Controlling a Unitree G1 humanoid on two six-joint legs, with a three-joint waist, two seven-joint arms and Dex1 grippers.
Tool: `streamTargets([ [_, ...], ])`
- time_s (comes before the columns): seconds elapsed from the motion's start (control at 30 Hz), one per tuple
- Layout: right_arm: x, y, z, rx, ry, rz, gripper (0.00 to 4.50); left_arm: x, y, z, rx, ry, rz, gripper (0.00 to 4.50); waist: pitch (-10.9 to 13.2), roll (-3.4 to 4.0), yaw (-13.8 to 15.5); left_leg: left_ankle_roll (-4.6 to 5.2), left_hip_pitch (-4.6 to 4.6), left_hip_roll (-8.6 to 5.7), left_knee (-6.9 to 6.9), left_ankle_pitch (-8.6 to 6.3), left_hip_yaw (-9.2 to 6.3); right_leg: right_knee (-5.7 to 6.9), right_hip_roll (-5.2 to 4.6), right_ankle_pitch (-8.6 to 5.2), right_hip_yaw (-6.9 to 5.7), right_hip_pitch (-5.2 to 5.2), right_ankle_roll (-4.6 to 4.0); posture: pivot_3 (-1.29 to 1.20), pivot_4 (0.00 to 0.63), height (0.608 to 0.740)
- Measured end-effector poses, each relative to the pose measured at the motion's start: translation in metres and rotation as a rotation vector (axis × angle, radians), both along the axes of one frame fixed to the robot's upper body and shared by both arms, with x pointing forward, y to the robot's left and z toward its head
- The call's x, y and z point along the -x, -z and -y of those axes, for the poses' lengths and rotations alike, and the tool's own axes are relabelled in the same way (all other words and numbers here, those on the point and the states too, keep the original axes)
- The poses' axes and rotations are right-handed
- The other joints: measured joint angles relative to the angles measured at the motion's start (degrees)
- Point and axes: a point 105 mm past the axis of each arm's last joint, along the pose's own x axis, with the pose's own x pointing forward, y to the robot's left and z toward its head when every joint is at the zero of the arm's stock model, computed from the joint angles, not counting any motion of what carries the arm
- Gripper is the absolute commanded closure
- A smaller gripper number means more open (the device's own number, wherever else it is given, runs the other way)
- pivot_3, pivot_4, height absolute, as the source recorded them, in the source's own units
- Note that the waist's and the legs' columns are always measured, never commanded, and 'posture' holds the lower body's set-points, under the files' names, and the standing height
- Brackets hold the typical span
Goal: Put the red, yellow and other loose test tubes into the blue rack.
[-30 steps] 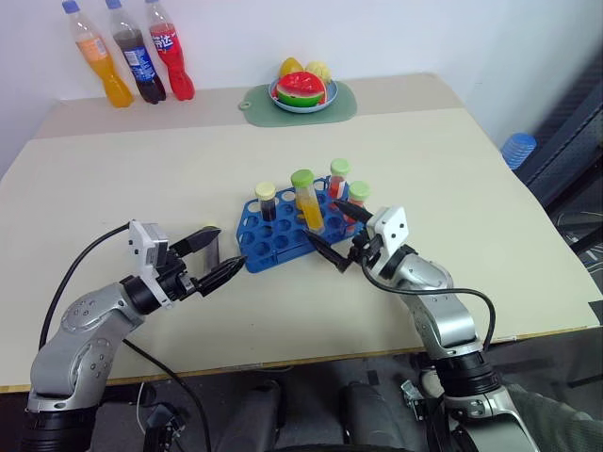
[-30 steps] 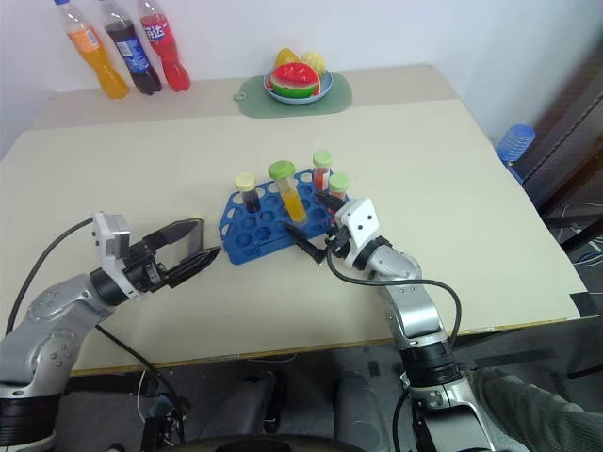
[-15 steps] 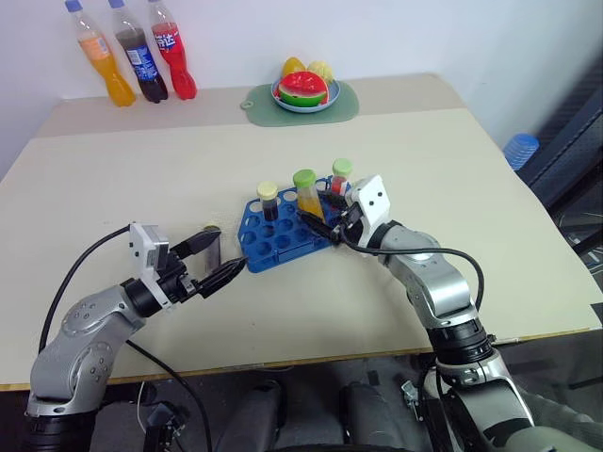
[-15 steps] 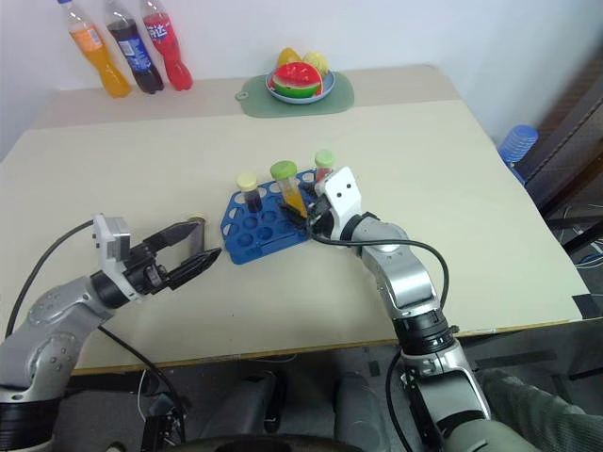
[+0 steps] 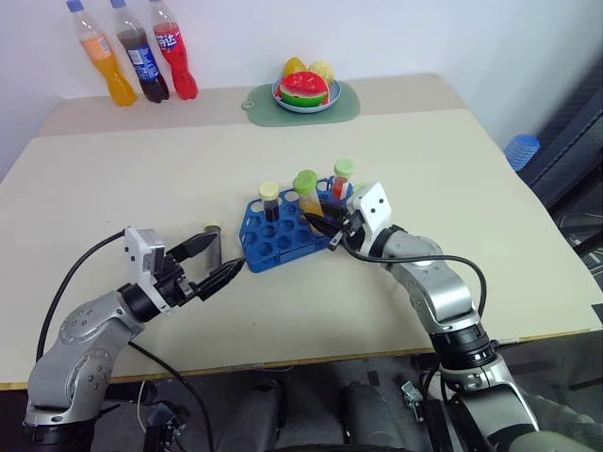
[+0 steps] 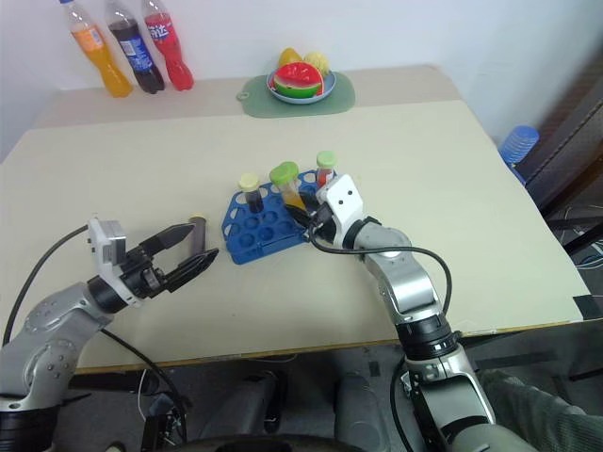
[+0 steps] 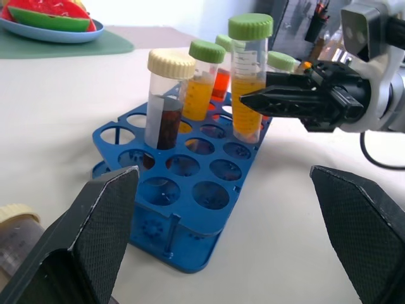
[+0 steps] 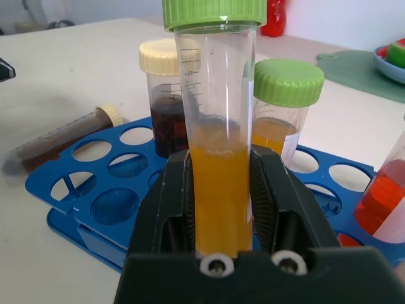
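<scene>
The right gripper [image 8: 221,221] is clamped on the tall yellow-filled tube [image 8: 217,126], its two black fingers [image 8: 174,209] pressing the lower body on opposite sides. This tube stands upright in the blue rack [image 5: 273,243], near the rack's right end. The left gripper [image 5: 215,264] hangs fully spread and empty just left of the rack.

Around the held tube stand a dark-filled tube with a cream cap [image 7: 166,95], a shorter yellow tube with a green cap [image 7: 204,79] and a red-filled tube [image 8: 386,202]. One loose dark tube [image 8: 63,142] lies flat on the table [image 5: 141,179], just left of the rack beside the left gripper.

Procedure, as judged: if the tube needs seating, press it straight down, keeping it vertical so it clears the neighbours. Release only when it stands unsupported, then withdraw level, away from the caps. The lying tube remains to be racked.
</scene>
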Motion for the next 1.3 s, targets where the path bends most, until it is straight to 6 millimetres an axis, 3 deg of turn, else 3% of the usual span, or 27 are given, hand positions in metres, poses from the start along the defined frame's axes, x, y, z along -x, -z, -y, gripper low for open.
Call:
streamTargets([
  [0.23, 0.004, 0.014, 0.005, -0.047, 0.057, 0.044, 3.78, -0.002, -0.002, 0.0, 0.009, 0.001, 0.008, 0.0, 0.0, 0.0, -0.06, -0.01, 0.0, 0.0, 0.01, 0.0, 0.0, 0.01, 0.04, 0.0, 0.0, 0.0, 0.0, 0.0, 0.15, 0.74],
  [0.33, 0.003, 0.015, 0.007, -0.056, 0.055, 0.057, 2.31, -0.002, -0.002, 0.0, 0.012, 0.0, 0.005, 0.0, 0.0, 0.0, -0.06, 0.0, 0.0, 0.0, 0.0, 0.0, 0.0, 0.0, 0.04, 0.0, -0.01, 0.0, 0.0, 0.0, 0.15, 0.74],
  [0.37, 0.001, 0.016, 0.009, -0.057, 0.065, 0.06, 1.62, -0.003, -0.002, 0.0, 0.012, 0.0, 0.005, 0.0, 0.0, 0.0, -0.09, 0.0, 0.0, 0.0, 0.0, 0.0, 0.0, 0.0, 0.04, 0.0, -0.01, 0.0, 0.0, 0.0, 0.15, 0.74],
  [0.47, 0.0, 0.015, 0.014, -0.028, 0.078, 0.087, 0.26, -0.003, -0.002, -0.001, 0.023, -0.008, -0.012, 0.0, 0.0, 0.0, -0.15, 0.0, 0.0, 0.0, -0.01, 0.0, 0.0, 0.01, 0.05, 0.0, -0.01, -0.02, 0.0, 0.0, 0.15, 0.74],
  [0.6, 0.005, 0.012, 0.024, 0.056, 0.056, 0.114, 0.26, -0.008, -0.001, -0.008, 0.058, -0.086, -0.06, 0.0, 0.01, 0.01, 0.0, 0.01, 0.0, -0.01, 0.02, 0.0, 0.0, 0.0, 0.03, 0.0, -0.01, 0.0, 0.01, 0.0, 0.15, 0.74],
  [0.77, 0.034, 0.012, 0.044, 0.196, -0.022, 0.069, 0.26, -0.014, -0.002, -0.028, 0.018, -0.35, -0.14, 0.0, 0.01, -0.03, 0.04, 0.03, -0.02, 0.01, 0.03, -0.02, -0.02, -0.02, -0.01, -0.01, 0.0, 0.27, 0.01, 0.0, 0.15, 0.74],
  [0.93, 0.062, 0.015, 0.074, 0.314, -0.056, -0.029, 0.26, -0.014, 0.016, -0.052, -0.087, -0.551, -0.447, 0.0, 0.08, -0.15, 0.25, 0.04, -0.01, 0.01, 0.14, -0.02, -0.15, -0.01, 0.02, -0.03, -0.1, 0.36, 0.05, 0.0, 0.15, 0.74],
  [1.03, 0.081, 0.012, 0.078, 0.349, -0.133, -0.069, 0.26, -0.023, 0.012, -0.054, -0.124, -0.593, -0.589, 0.0, 0.08, -0.32, 1.0, 0.04, 0.0, -0.02, 0.21, -0.03, -0.17, -0.03, 0.05, -0.03, -0.18, 0.44, 0.07, 0.0, 0.15, 0.74],
  [1.07, 0.084, 0.012, 0.083, 0.354, -0.132, -0.086, 0.26, -0.034, 0.013, -0.045, -0.104, -0.572, -0.651, 0.0, 0.12, -0.3, 1.43, 0.04, -0.01, -0.08, 0.22, -0.02, -0.14, -0.01, 0.03, -0.03, -0.18, 0.42, 0.08, 0.0, 0.15, 0.74],
  [1.2, 0.087, 0.005, 0.081, 0.346, -0.15, -0.073, 0.26, -0.061, -0.005, -0.035, -0.117, -0.578, -0.71, 0.0, 0.14, -0.66, 2.45, -0.04, -0.03, -0.07, 0.31, 0.02, -0.3, 0.0, 0.04, -0.01, -0.33, 0.5, 0.07, 0.0, 0.15, 0.74],
  [1.3, 0.085, 0.005, 0.082, 0.339, -0.131, -0.073, 0.26, -0.072, 0.001, -0.032, -0.134, -0.592, -0.78, 0.0, 0.15, -0.67, 2.54, -0.03, -0.04, -0.08, 0.22, 0.01, -0.22, -0.01, 0.03, -0.01, -0.24, 0.39, 0.07, 0.0, 0.15, 0.74],
])
